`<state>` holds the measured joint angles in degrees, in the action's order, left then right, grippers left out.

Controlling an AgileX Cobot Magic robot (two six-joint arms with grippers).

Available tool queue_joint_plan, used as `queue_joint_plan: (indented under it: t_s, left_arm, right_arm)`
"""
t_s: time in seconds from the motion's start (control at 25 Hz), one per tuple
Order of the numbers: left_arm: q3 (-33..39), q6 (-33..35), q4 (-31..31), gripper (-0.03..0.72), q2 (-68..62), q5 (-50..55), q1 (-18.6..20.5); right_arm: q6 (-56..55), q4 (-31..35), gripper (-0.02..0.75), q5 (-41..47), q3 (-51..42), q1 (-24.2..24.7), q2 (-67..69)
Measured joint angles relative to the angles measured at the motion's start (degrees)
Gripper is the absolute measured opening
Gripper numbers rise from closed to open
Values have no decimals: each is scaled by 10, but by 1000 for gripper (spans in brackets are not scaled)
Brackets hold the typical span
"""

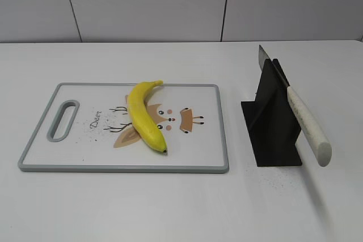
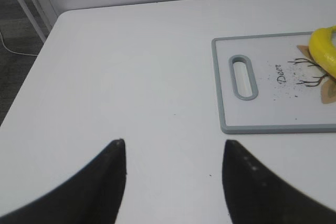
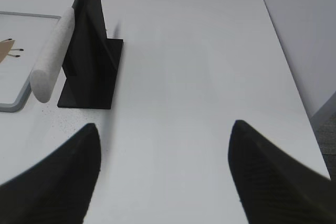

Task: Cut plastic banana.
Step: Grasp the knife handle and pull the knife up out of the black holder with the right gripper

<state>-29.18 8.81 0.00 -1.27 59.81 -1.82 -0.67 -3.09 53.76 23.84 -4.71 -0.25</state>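
The yellow plastic banana (image 1: 143, 116) lies whole on the white cutting board (image 1: 68, 162), stem toward the back; part of it shows in the left wrist view (image 2: 324, 51). A knife with a white handle (image 1: 309, 128) rests slanted in a black stand (image 1: 271, 123), also seen in the right wrist view (image 3: 52, 59). My left gripper (image 2: 173, 142) is open and empty over bare table left of the board (image 2: 226, 98). My right gripper (image 3: 165, 127) is open and empty over bare table right of the stand (image 3: 92, 72). Neither gripper shows in the exterior view.
The white table's left edge (image 2: 31, 61) and right edge (image 3: 291, 77) drop to the floor. A pale wall stands behind the table (image 1: 170, 4). Dark specks lie on the board and by the stand.
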Motion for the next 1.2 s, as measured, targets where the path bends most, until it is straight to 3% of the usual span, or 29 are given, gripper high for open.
queue_joint_plan:
  t_s: [1.2]
  left_arm:
    - [0,0,0,554,0,0,0]
  right_arm:
    - [0,-2,592,0,0,0,0]
